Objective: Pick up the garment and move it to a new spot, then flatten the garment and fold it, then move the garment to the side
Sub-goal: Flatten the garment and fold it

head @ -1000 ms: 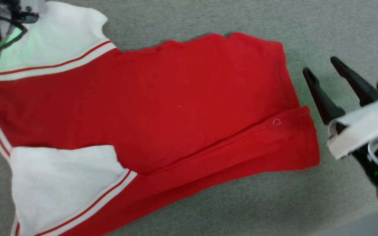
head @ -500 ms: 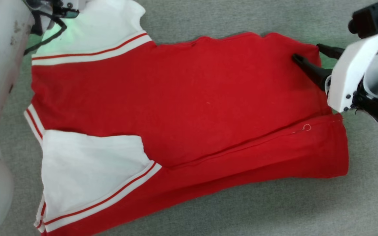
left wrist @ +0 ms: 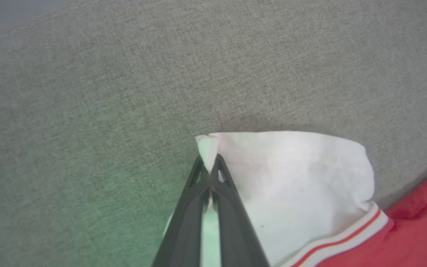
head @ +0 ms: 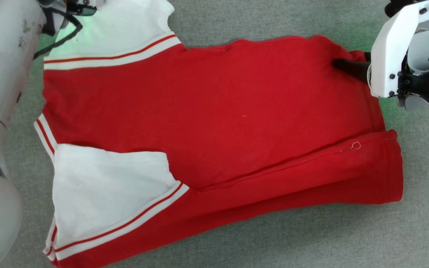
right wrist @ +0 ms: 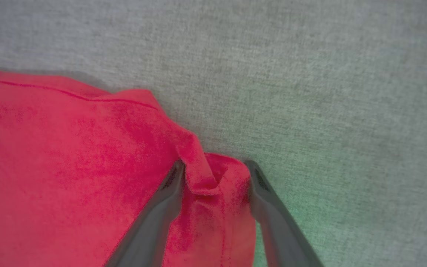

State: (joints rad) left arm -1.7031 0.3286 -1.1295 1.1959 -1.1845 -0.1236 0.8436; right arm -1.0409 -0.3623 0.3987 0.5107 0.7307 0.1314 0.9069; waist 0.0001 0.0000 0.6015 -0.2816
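Cloth of the garment (head: 214,123), a red jersey with white sleeves, is laid flat on the grey fabric surface (right wrist: 310,74), which is bare beyond both sets of jaws. A white sleeve hem is pinched between the pressed-together jaws of the left gripper (left wrist: 208,174). The right gripper (right wrist: 215,163), clear of the cloth a second ago, is set with jaws spread astride a raised red corner, its fold plain in the right wrist view and less so from the head.

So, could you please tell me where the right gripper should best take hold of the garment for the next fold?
I would take the garment by its far hem corner, coming in from the right edge. That corner is puckered into a small ridge between the fingers of the open right gripper, easy to pinch, and it mirrors the sleeve corner pinched in the left gripper.
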